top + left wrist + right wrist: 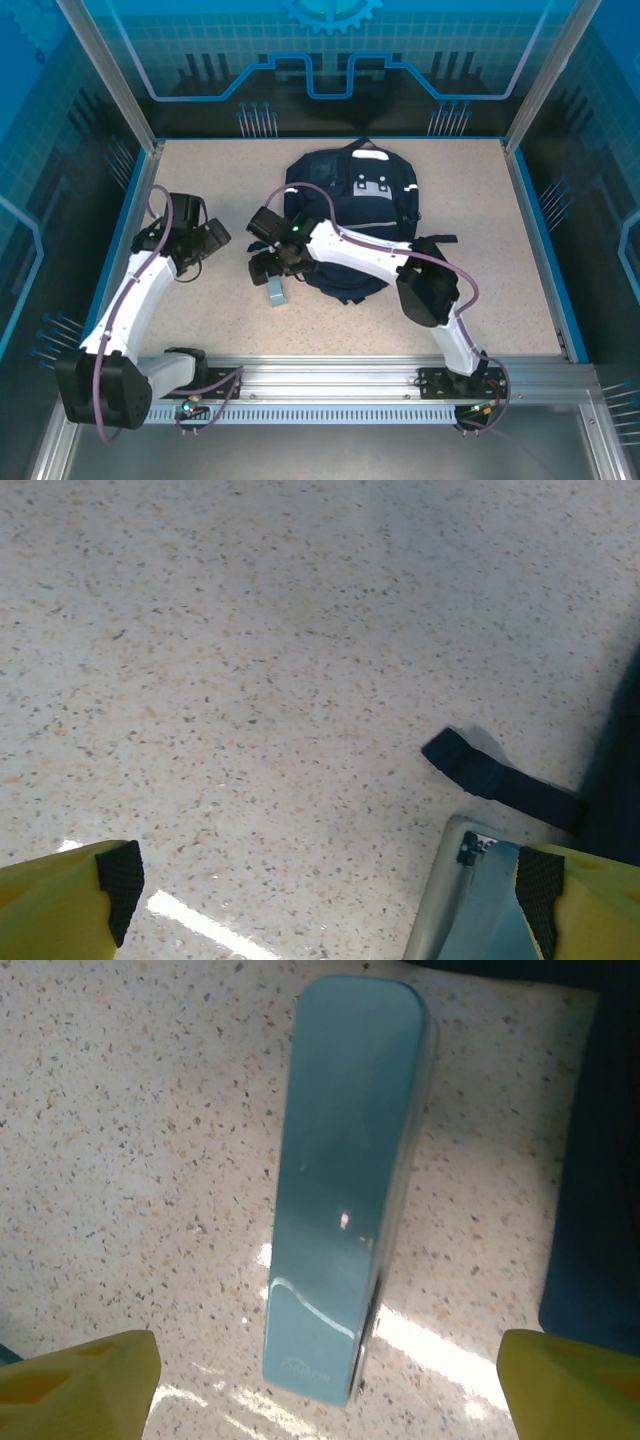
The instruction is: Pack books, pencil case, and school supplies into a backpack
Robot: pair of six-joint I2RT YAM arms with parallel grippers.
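The dark navy backpack (362, 205) lies at the back middle of the table, its fabric also at the right edge of the right wrist view (600, 1170). A teal pencil case (274, 293) lies on the table just left of it. My right gripper (268, 268) hangs open over it, and in the right wrist view the teal piece (345, 1180) sits between the spread yellow fingers (330, 1380), untouched. My left gripper (208, 244) is open over bare table (330, 890), with the teal piece (470, 905) by its right finger. The books are out of view.
A black backpack strap (495, 778) trails on the speckled table towards the teal piece. The right arm's white link (370, 255) crosses the backpack's front. Blue walls (115, 235) edge the table left and right.
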